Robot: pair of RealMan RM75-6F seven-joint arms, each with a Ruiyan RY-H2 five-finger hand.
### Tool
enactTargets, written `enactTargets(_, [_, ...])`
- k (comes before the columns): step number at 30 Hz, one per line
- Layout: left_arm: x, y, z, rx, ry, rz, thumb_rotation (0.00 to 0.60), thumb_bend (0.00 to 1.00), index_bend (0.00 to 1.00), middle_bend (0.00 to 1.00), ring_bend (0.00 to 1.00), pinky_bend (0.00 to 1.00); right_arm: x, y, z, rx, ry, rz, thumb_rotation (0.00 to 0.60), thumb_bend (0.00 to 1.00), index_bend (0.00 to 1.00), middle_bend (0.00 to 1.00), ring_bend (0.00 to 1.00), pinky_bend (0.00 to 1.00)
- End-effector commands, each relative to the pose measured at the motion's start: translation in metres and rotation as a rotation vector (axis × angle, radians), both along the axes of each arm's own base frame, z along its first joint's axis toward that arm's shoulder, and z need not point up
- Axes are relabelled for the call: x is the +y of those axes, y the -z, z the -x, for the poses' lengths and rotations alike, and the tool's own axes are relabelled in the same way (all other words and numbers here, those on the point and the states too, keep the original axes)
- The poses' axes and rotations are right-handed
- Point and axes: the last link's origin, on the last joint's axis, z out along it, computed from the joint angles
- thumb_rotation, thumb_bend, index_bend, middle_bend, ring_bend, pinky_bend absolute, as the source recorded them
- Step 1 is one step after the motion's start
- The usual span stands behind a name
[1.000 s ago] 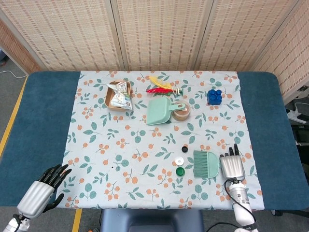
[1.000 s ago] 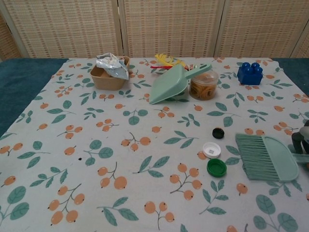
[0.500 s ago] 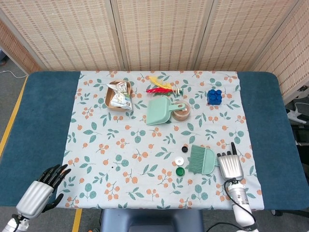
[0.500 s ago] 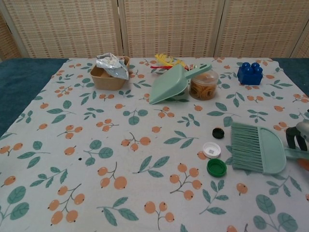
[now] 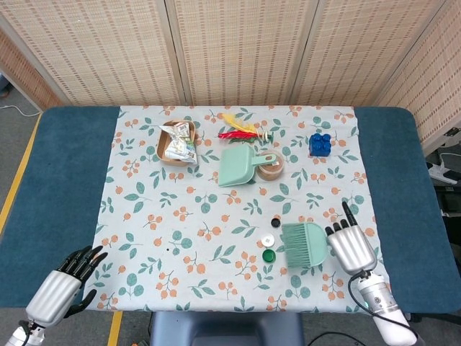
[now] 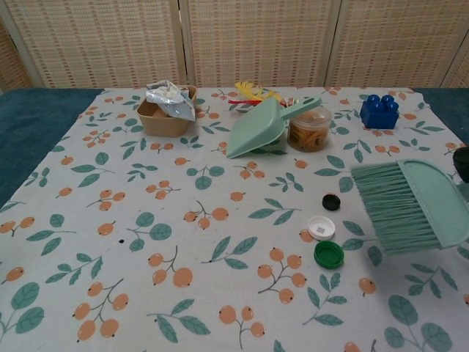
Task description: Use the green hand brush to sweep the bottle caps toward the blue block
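Note:
My right hand [image 5: 348, 246] grips the handle of the green hand brush [image 5: 304, 244] [image 6: 410, 203], which hangs just above the cloth with its bristles pointing left. Left of the bristles lie three bottle caps: a black one [image 5: 276, 222] [image 6: 331, 202], a white one [image 5: 269, 238] [image 6: 321, 227] and a green one [image 5: 269, 254] [image 6: 329, 254]. The blue block [image 5: 320, 143] [image 6: 379, 111] stands at the far right of the cloth. My left hand [image 5: 66, 283] hovers at the near left corner, fingers apart, holding nothing.
A green dustpan [image 5: 238, 166] leans on a round tub of rubber bands [image 5: 271, 167] mid-table. A brown tray with a foil wrapper [image 5: 177, 141] and red and yellow feathers [image 5: 238, 128] lie further back. The flowered cloth [image 5: 180, 216] covers the blue table.
The brush swung left toward the caps, then lifted off the cloth and drew slightly back right in my right hand. The caps and my left hand stayed put.

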Motion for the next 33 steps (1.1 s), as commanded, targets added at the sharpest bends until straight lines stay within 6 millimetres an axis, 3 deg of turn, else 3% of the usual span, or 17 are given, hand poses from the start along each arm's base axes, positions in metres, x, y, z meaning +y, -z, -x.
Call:
enactTargets(1, [0.000,0.001,-0.001,0.001,0.003,0.002,0.600,0.40,0.00,0.00,0.00,0.15,0.015,-0.016,-0.041,0.110,-0.197,-0.032,0.600,0.51,0.98,0.76,0.43,0.00])
enactTargets(5, [-0.001,0.002,-0.002,0.001,0.007,0.005,0.600,0.40,0.00,0.00,0.00,0.15,0.021,-0.010,-0.074,0.246,-0.347,-0.044,0.600,0.51,0.98,0.77,0.43,0.00])
enactTargets(10, [-0.002,0.002,-0.002,0.001,0.009,0.006,0.600,0.40,0.00,0.00,0.00,0.15,0.021,-0.001,-0.087,0.300,-0.404,-0.056,0.600,0.51,0.98,0.77,0.43,0.00])
enactTargets(12, [0.000,0.000,0.000,-0.004,0.002,0.001,0.600,0.40,0.00,0.00,0.00,0.14,0.019,0.021,-0.103,0.377,-0.499,-0.090,0.600,0.51,0.98,0.77,0.43,0.00])
enactTargets(16, [0.001,-0.002,0.001,-0.010,-0.004,0.000,0.600,0.40,0.00,0.00,0.00,0.15,0.012,0.051,-0.117,0.451,-0.524,-0.100,0.600,0.51,0.98,0.77,0.43,0.00])
enactTargets(22, [0.001,-0.003,0.002,-0.013,-0.009,-0.005,0.600,0.40,0.00,0.00,0.00,0.14,0.002,0.076,-0.121,0.569,-0.560,-0.100,0.600,0.51,0.98,0.77,0.44,0.00])
enactTargets(33, [0.000,-0.003,0.003,-0.008,-0.012,-0.008,0.600,0.40,0.00,0.00,0.00,0.15,-0.016,0.075,-0.102,0.698,-0.543,-0.078,0.600,0.51,0.98,0.77,0.44,0.00])
